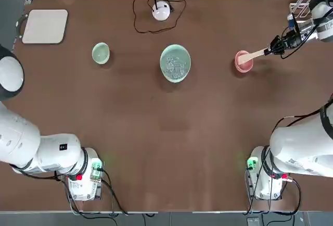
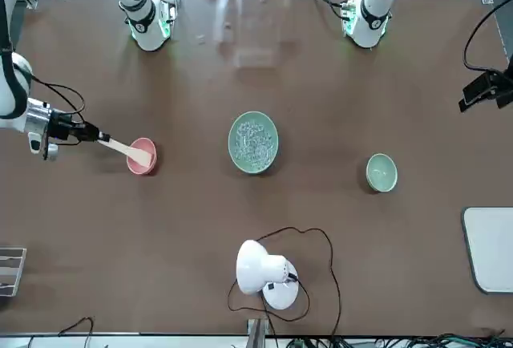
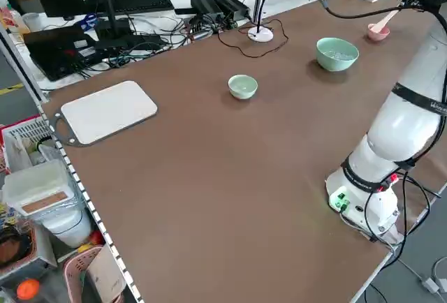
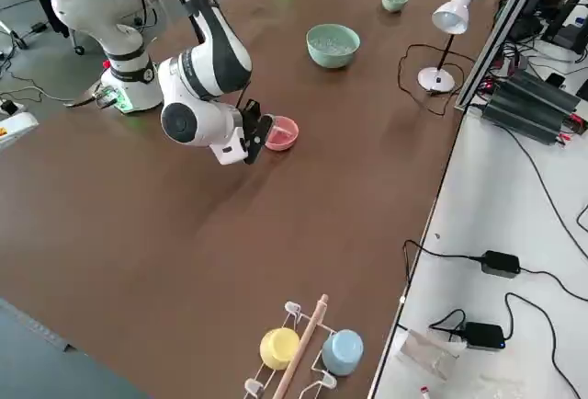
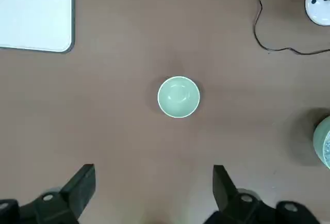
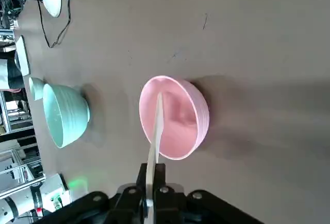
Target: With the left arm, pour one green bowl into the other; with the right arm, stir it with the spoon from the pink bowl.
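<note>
A: From overhead, where does everything sit relative to the large green bowl (image 1: pixel 175 63)?
B: It stands mid-table (image 1: pixel 156 132). The small green bowl (image 1: pixel 101 53) is well to its left, the pink bowl (image 1: pixel 243 61) to its right. The right pincer (image 1: pixel 270 50) is clamped on the spoon (image 1: pixel 253 55), whose blade reaches over the pink bowl.

A: And from the front?
B: Mirrored: the same spoon slants from the pincer down into the pink bowl, probably touching its inside.

A: The left wrist camera?
B: The left pincer (image 5: pixel 154 195) hangs spread wide and empty, high above the small green bowl; the large bowl's rim just shows at the edge.

A: The right wrist?
B: Fingers pinch the handle, the blade lying across the pink bowl, with the large bowl beyond.
</note>
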